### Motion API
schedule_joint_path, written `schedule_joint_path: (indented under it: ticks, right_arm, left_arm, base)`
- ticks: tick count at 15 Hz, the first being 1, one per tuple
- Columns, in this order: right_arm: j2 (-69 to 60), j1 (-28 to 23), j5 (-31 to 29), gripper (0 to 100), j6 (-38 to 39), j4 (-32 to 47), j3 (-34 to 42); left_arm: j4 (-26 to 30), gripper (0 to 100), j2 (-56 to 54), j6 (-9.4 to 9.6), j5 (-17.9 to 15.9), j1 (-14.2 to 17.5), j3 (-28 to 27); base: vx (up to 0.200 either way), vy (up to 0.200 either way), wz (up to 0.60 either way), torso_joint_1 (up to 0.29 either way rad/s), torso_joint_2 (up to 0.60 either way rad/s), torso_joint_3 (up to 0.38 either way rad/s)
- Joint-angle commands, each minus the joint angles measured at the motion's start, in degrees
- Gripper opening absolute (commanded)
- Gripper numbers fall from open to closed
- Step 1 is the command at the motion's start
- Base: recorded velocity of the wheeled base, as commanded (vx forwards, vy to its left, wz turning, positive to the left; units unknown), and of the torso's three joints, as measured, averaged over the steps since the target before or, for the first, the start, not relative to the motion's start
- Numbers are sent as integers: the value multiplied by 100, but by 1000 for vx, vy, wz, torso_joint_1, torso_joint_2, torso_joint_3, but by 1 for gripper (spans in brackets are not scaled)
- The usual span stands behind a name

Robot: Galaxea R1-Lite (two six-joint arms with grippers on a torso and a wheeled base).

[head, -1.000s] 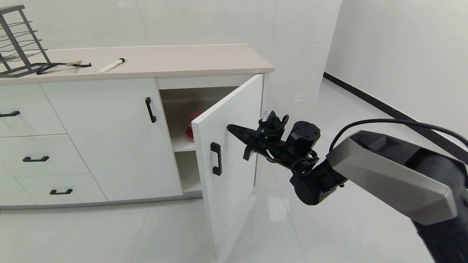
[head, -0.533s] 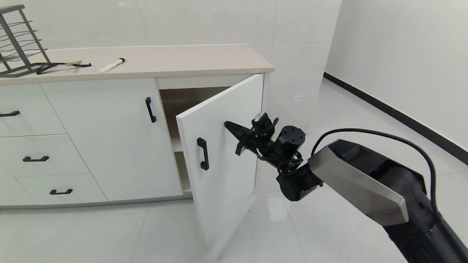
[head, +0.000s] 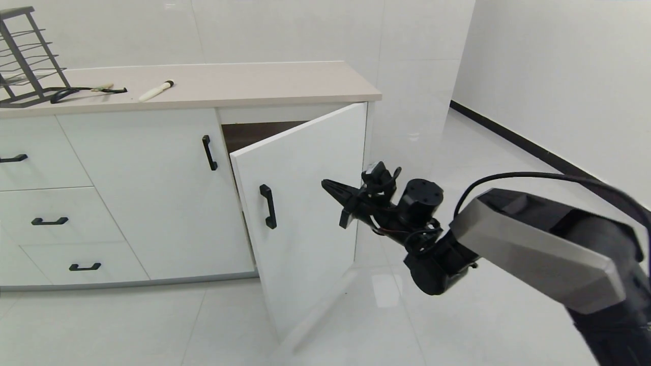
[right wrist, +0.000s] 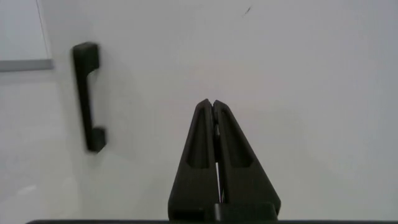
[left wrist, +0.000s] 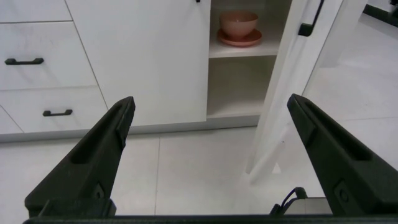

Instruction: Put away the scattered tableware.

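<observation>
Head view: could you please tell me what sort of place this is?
Probably a kitchen: a counter over white cabinets, a rack and utensils on top, and a bowl on a plate inside.

right arm [head: 534, 254]: stretched forward across the front, elbow bent, wrist roughly level
right gripper [head: 328, 184]: fingers pressed flat together into one narrow point, aimed ahead and to the robot's left
left gripper [left wrist: 211, 102]: fingers spread wide apart, pointing forward, almost level
</observation>
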Motion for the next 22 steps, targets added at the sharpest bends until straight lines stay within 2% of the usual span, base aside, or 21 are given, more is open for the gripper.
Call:
schedule_joint_path:
  ticks: [1,2,4,6,7,8,9,10,12,13,14,16,17,19,20,21,22]
  right_arm:
    - [-3723,-161,18,0,-4,-245,4159]
    - [-4848,-346,18,0,5,-236,4941]
    - [-6702,-1023,36,0,-4,-8,5838]
    - [-8319,-2323,36,0,5,476,6365]
    - [-9031,-2824,36,0,14,774,6682]
    - [-9831,-3062,36,0,58,1249,6682]
    - [-10235,-3123,36,0,102,1565,6638]
    - [-11220,-3281,36,0,111,2418,6638]
    - [-12380,-3501,44,0,234,3763,6647]
    - [-12485,-3501,36,0,242,3895,6638]
    - [-13030,-3492,44,0,225,4624,6647]
    - [-13303,-3475,53,0,216,4949,6664]
    - [-13760,-3387,53,0,207,5538,6664]
    - [-14217,-3299,36,0,137,6241,6673]
    - [-14217,-3299,-70,0,172,6347,6682]
    - [-14217,-3299,-422,0,172,6760,6682]
    - [-14217,-3299,-1046,0,102,7551,6682]
  left_arm:
    - [0,100,0,0,0,1,0]
    - [0,100,0,0,0,1,0]
    - [0,100,0,-9,0,1,0]
    - [0,100,0,-9,0,1,0]
    - [0,100,0,-9,0,1,0]
    - [0,100,0,-9,0,1,0]
    - [0,100,0,-9,0,1,0]
    - [0,100,0,-9,0,1,0]
    - [0,100,0,-9,0,1,0]
    - [0,100,0,-9,0,1,0]
    - [0,100,0,-9,0,1,0]
    - [0,100,0,-9,0,1,0]
    - [0,100,0,-9,0,1,0]
    - [0,100,0,-9,0,1,0]
    - [0,100,0,-9,0,1,0]
    - [0,100,0,-9,0,1,0]
    - [0,100,0,-9,0,1,0]
  base:
    - [0,0,0,0,0,0]
    - [0,0,0,0,0,0]
    - [0,0,0,0,0,0]
    - [0,0,0,0,0,0]
    - [0,0,0,0,0,0]
    - [0,0,0,0,0,0]
    - [0,0,0,0,0,0]
    - [0,0,0,0,0,0]
    - [0,0,0,0,0,0]
    - [0,0,0,0,0,0]
    - [0,0,0,0,0,0]
    - [0,0,0,0,0,0]
    - [0,0,0,0,0,0]
    - [0,0,0,0,0,0]
    - [0,0,0,0,0,0]
    - [0,0,0,0,0,0]
    - [0,0,0,0,0,0]
